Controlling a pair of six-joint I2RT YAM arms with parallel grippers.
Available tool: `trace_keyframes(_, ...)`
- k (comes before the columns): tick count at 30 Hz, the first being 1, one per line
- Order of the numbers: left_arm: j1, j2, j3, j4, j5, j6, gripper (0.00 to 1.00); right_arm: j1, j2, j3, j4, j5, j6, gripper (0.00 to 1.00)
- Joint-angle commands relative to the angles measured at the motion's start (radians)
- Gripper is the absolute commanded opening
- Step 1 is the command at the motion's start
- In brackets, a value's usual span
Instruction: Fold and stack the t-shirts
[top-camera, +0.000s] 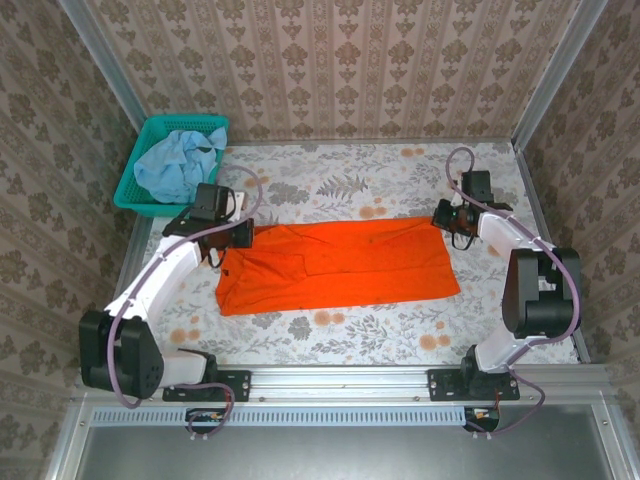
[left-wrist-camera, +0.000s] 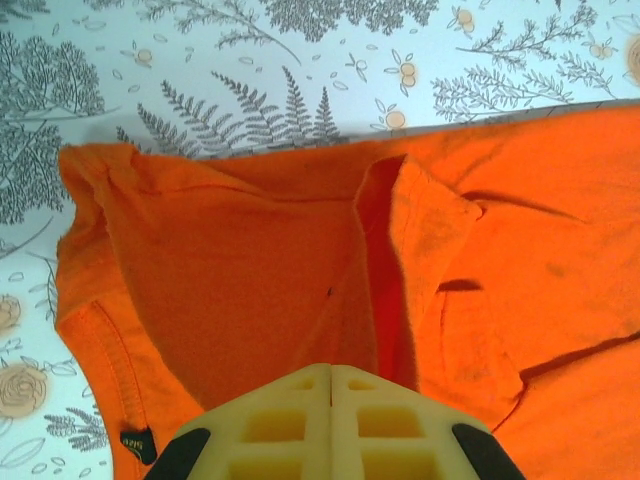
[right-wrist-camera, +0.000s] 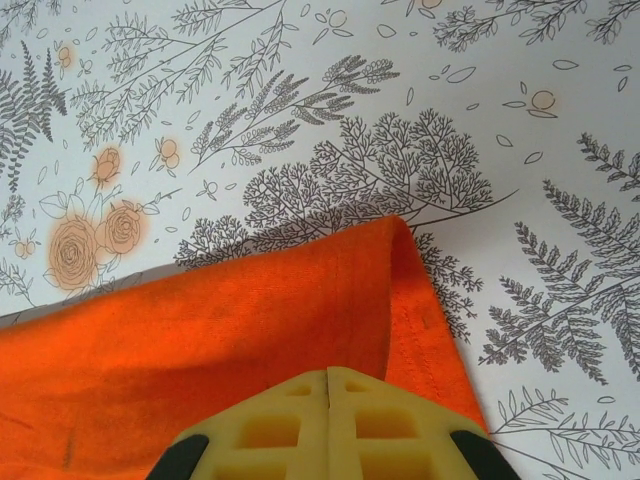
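As it stands: orange shirt (top-camera: 335, 262) lies flat as a long band across the middle of the counter (top-camera: 330, 185), with an arm at each far corner.
Left jaws: together, up over the shirt's far-left corner, just short of a folded-in flap, likely a sleeve. Can't tell if any cloth is nipped between them.
Right jaws: together too, right at the far-right hem corner, where the edge turns over on itself. Again, a nip on cloth can't be made out.
Blue shirt (top-camera: 170, 165): bunched up in the basket (top-camera: 185, 122) at the far left, right beside the left arm.
Stage: my read is mid-fold on the orange one, and blue has it all to do.
Risk one: if only one layer is caught, a lift peels the fold open instead of carrying it.
Risk two: uneven pull from the two ends skews the band or drags it off line.
Risk three: that loose flap on the left could bunch under the next fold and leave a lumpy stack.
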Motion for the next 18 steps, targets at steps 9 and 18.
trace_keyframes(9,0.002,-0.083,-0.052,-0.078,0.053,-0.105,0.0,-0.025,-0.009,-0.003,-0.002,-0.019,-0.024,0.0)
trace_keyframes(18,0.006,-0.105,-0.109,-0.213,-0.036,-0.162,0.11,-0.025,-0.036,-0.069,0.005,-0.02,-0.014,0.0)
